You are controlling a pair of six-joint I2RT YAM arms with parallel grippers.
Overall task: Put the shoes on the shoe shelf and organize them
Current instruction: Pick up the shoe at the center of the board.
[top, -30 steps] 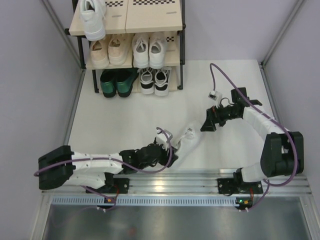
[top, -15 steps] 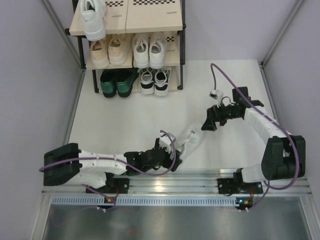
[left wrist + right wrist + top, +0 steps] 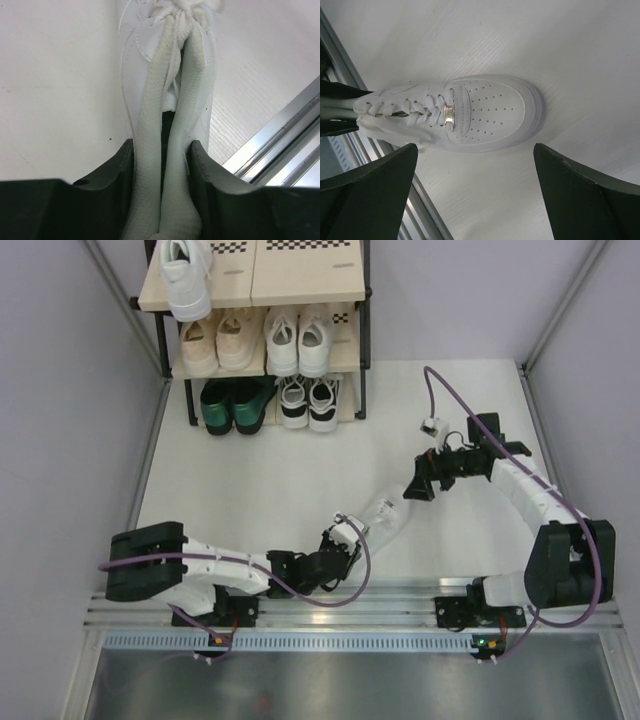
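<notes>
At 6 o'clock on the worktop, left tool tight on white sneaker heel; right tool wide open, empty.

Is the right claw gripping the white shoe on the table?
No, the right claw stands wide open, not touching the white shoe.

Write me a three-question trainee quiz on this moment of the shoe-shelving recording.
1. True or false: the left gripper pinches the heel collar of the white laced leather sneaker lying on the table.
2. The right gripper is: A) shut on the laces, B) open over the sneaker's toe end, C) gripping a green shoe.
3. How many shoes sit on the top board of the three-tier black-framed wooden shoe shelf?
Key: 1 true; 2 B; 3 one, a white sneaker at the left end.
</notes>
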